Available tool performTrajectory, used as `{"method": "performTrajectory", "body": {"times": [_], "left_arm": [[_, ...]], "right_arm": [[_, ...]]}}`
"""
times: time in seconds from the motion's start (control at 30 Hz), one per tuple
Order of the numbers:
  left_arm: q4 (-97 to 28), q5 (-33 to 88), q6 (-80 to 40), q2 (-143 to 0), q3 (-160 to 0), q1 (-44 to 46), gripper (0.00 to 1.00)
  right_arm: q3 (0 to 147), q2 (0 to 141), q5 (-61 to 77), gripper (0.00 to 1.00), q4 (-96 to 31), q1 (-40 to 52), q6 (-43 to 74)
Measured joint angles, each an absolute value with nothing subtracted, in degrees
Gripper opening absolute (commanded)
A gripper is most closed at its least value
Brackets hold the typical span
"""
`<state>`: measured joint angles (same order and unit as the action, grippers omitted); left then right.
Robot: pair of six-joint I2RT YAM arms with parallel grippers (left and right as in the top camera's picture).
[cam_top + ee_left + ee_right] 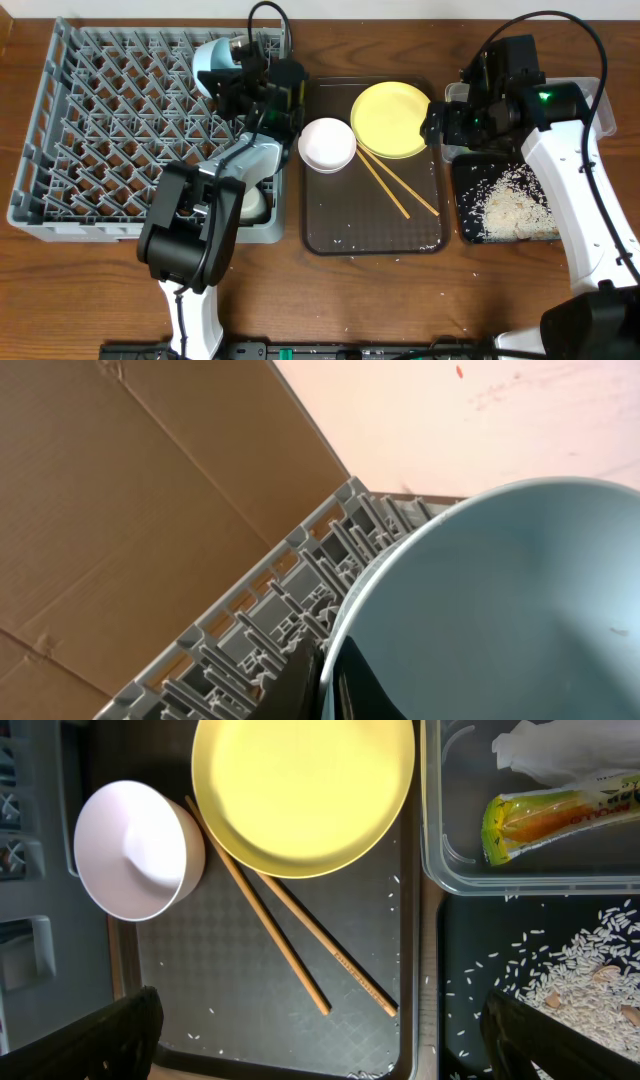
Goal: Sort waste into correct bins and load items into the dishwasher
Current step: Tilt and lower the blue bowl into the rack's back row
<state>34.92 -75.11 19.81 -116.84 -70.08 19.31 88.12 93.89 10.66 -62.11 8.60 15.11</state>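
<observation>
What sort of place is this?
Likely a test bench staged as a dish-clearing station: a dish rack, a tray and a black bin sit on a wooden table, cardboard behind.

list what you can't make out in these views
- left fingers: left wrist view, partly cut off by the bottom edge.
- small white cup: overhead, half covered by the left arm.
- clear tub: overhead, contents hidden under the right arm.
- right fingers: right wrist view, partly cut off by the bottom edge.
</observation>
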Motion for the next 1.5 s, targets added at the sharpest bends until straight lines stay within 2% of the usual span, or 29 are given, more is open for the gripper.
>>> {"method": "performTrajectory", "body": {"times": [0.4,0.73,1.5], "left_arm": [[38.2,-72.3,22.2,-116.8,-70.1,16.0,0.07],[39.0,-65.4,23.0,-116.8,-70.1,12.5,0.07],[39.0,-61.8,26.0,-116.9,-70.1,12.2,0.08]], "right_arm": [[88.1,93.9,10.7,0.99,-62.1,8.6,15.1],[88.1,93.9,10.7,0.99,-62.1,8.6,15.1],[88.1,93.9,10.7,0.99,-62.1,8.6,15.1]]}}
